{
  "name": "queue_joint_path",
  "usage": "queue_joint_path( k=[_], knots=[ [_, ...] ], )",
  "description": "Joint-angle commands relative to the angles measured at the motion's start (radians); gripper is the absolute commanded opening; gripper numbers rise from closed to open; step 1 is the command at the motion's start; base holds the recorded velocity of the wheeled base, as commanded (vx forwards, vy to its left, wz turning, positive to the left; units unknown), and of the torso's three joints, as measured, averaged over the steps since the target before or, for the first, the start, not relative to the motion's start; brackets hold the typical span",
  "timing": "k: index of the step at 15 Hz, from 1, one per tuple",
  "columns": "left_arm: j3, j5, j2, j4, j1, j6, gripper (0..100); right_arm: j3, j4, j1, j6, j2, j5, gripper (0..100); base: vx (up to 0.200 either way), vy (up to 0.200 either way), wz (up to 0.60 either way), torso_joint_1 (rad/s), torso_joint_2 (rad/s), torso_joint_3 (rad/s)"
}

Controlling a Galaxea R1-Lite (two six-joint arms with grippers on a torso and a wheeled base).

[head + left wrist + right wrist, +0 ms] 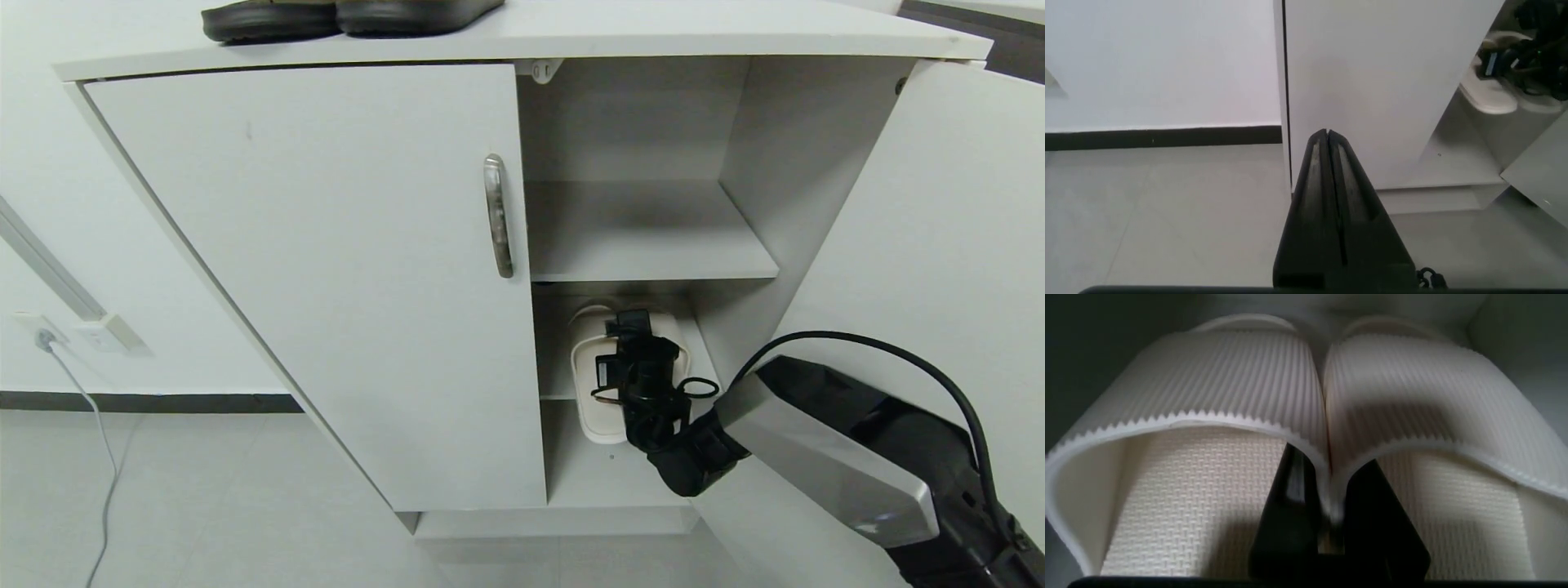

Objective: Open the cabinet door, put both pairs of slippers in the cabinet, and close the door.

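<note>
The right arm (824,465) wears a silver-grey, wedge-shaped shell over a glossy black body, and a thick black cable (898,349) arcs above it. Its wrist is a stubby matte-black section. The right gripper (630,327) beyond it is black too — boxy, hung with thin looped wires (694,388) and marked by a small pale patch. Seen close, its fingers (1290,518) are flat, dark, square-edged bars. The left gripper (1327,139) is matte black — two long fingers with rounded tips, broadening toward the base, a fine seam between them.
</note>
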Motion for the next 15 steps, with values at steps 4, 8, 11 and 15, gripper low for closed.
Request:
queue_joint_path(
  k=[4,8,11,15],
  knots=[
    [0.0,0.0,0.001,0.0,0.0,0.0,0,-0.184,0.104,-0.044,0.0,0.054,0.004,0,0.0,0.0,0.0,0.0,0.0,0.0],
    [0.0,0.0,0.001,0.0,0.0,0.0,0,-0.259,0.151,-0.061,0.003,0.08,0.018,0,0.0,0.0,0.0,0.0,0.0,0.0],
    [0.0,0.0,0.001,0.0,0.0,0.0,0,-0.272,0.156,-0.061,0.003,0.083,0.018,0,0.0,0.0,0.0,0.0,0.0,0.0],
    [0.0,0.0,0.001,0.0,0.0,0.0,0,-0.267,0.171,-0.061,0.005,0.083,0.017,100,0.0,0.0,0.0,0.0,0.0,0.0]
  ],
)
